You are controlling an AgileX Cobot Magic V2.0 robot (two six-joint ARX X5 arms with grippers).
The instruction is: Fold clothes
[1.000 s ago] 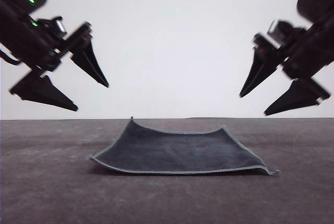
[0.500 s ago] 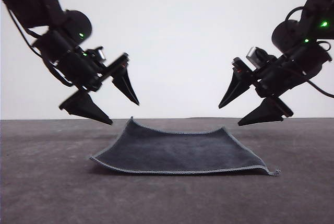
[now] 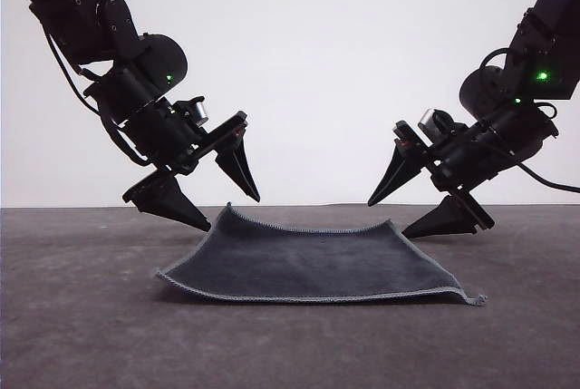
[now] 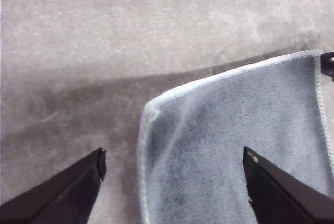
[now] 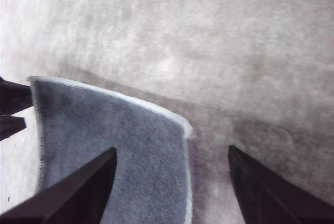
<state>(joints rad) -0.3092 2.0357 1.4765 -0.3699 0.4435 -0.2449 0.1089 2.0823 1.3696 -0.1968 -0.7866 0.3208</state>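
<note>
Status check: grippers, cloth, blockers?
Left gripper open at far-left corner, right gripper open at far-right. Dark grey square cloth flat, unfolded, ungrasped. Nothing in the way.

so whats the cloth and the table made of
Cloth: looks like soft napped fabric, maybe microfibre, matte dark grey with light stitched edging and curled corners. Table: a dull, mottled grey-brown surface; its material is unclear.
</note>
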